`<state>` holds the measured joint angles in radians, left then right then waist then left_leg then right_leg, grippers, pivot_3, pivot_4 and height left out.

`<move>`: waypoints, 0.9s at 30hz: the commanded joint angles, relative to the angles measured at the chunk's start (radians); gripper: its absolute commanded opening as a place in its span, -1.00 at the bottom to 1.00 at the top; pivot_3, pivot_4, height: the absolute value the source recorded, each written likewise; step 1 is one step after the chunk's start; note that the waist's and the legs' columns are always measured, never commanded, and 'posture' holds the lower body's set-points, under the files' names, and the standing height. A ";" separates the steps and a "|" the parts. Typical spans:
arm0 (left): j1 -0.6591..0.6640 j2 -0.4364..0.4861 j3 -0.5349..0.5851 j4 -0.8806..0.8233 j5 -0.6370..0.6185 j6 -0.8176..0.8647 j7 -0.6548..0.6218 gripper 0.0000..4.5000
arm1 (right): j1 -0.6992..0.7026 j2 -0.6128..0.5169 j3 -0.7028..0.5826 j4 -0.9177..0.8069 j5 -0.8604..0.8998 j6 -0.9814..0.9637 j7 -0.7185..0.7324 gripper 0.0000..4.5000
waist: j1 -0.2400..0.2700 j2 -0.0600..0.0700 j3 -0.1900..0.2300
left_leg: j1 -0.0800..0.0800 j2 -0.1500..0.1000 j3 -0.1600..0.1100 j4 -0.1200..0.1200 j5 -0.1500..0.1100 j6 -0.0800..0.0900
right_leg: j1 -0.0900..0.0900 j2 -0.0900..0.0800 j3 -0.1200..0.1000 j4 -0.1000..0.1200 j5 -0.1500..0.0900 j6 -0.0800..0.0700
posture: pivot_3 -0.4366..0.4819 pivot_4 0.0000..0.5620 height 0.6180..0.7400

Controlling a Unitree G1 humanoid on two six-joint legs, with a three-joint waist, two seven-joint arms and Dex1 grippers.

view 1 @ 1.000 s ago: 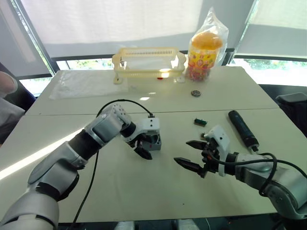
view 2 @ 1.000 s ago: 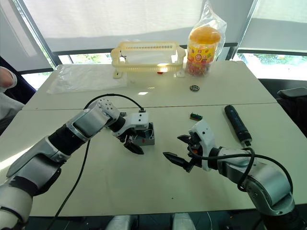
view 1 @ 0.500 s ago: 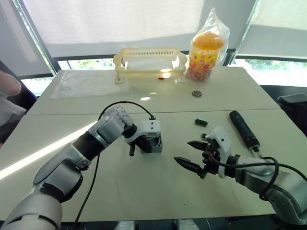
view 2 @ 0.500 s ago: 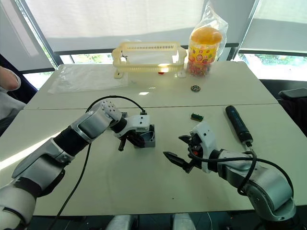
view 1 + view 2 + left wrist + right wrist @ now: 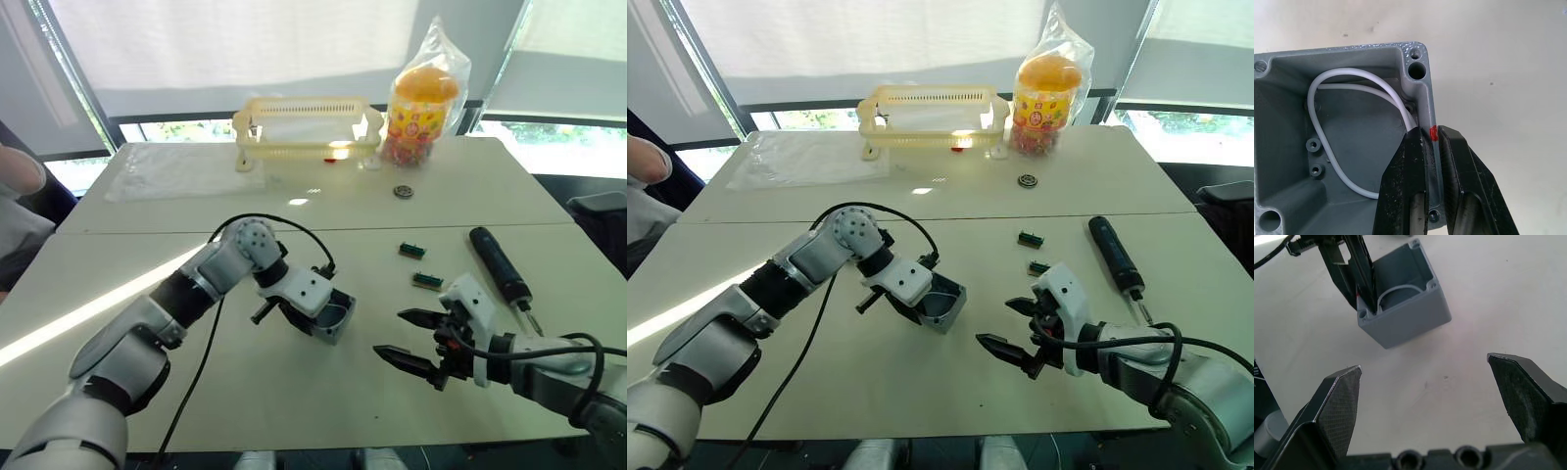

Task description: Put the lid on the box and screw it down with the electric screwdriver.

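Left pincer [image 5: 1430,161] pinches the box wall; right pincer [image 5: 409,336] spread wide.
The box [image 5: 331,316], tilted and open with a white wire [image 5: 1352,132] inside, sits mid-worktop [image 5: 294,411]; the electric screwdriver [image 5: 496,261] lies at its 3 o'clock, well apart.

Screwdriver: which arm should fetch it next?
Right, probably. The screwdriver lies on the robot's right side of the table, just beyond the right claw, which is open and empty. The left claw is shut on the box wall and is about to let go of it.
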<state>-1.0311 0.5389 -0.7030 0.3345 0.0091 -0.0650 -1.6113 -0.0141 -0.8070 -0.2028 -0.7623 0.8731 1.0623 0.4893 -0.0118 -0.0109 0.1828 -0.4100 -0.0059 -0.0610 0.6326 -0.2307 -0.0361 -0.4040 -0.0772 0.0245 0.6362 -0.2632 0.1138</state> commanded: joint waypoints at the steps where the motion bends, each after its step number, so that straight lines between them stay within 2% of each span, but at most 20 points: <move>1: -0.026 -0.003 -0.003 0.014 -0.006 -0.047 -0.003 -0.98 | -0.001 -0.012 -0.029 -0.036 0.020 -0.010 -0.002 1.00 | -0.004 0.000 0.000 | 0.000 0.000 0.000 0.000 0.000 0.000 | 0.000 0.000 0.000 0.000 0.000 0.000 | -0.05 -0.47 1.00; 5: -0.130 -0.042 -0.154 0.151 -0.035 -0.192 -0.003 -0.98 | 0.064 0.017 -0.075 -0.101 0.047 0.006 -0.077 1.00 | 0.007 0.000 0.000 | 0.000 0.000 -0.001 0.000 0.000 0.001 | 0.000 0.001 -0.001 0.002 0.000 0.000 | -0.05 -0.47 1.00; 14: -0.205 -0.074 -0.260 0.271 -0.086 -0.272 -0.003 -0.98 | 0.101 0.032 -0.084 -0.132 0.089 -0.008 -0.159 1.00 | 0.001 -0.001 0.000 | 0.000 0.000 -0.001 0.001 0.000 0.001 | 0.000 0.000 0.000 0.001 0.000 0.000 | -0.05 -0.47 1.00; 18: -0.216 -0.071 -0.267 0.280 -0.111 -0.284 -0.003 -0.22 | 0.097 0.035 -0.073 -0.131 0.092 -0.011 -0.176 1.00 | 0.001 -0.001 0.000 | 0.000 0.000 -0.001 0.001 0.000 0.001 | 0.000 0.000 0.000 0.001 0.000 0.000 | -0.05 -0.47 1.00; 23: -0.221 -0.044 -0.194 0.235 -0.127 -0.237 -0.003 0.91 | 0.084 0.031 -0.063 -0.123 0.098 -0.020 -0.176 1.00 | 0.000 -0.001 0.001 | 0.000 0.000 -0.001 0.001 0.000 0.001 | 0.000 0.000 0.000 0.001 0.000 0.000 | -0.05 -0.47 1.00; 27: -0.249 0.070 -0.077 0.064 -0.256 -0.032 -0.003 0.91 | 0.062 0.023 -0.086 -0.114 0.132 -0.022 -0.169 1.00 | -0.003 -0.001 0.001 | 0.000 0.001 -0.001 0.001 0.000 0.001 | -0.001 0.000 0.000 0.002 0.000 0.000 | -0.05 -0.47 1.00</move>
<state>-1.2356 0.5628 -0.8675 0.4795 -0.1717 -0.1878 -1.6117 0.0611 -0.7737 -0.2578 -0.8556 0.9766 1.0611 0.3127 -0.0150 -0.0120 0.1841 -0.4102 -0.0053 -0.0621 0.6331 -0.2312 -0.0353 -0.4051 -0.0768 0.0241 0.6389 -0.2635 0.1141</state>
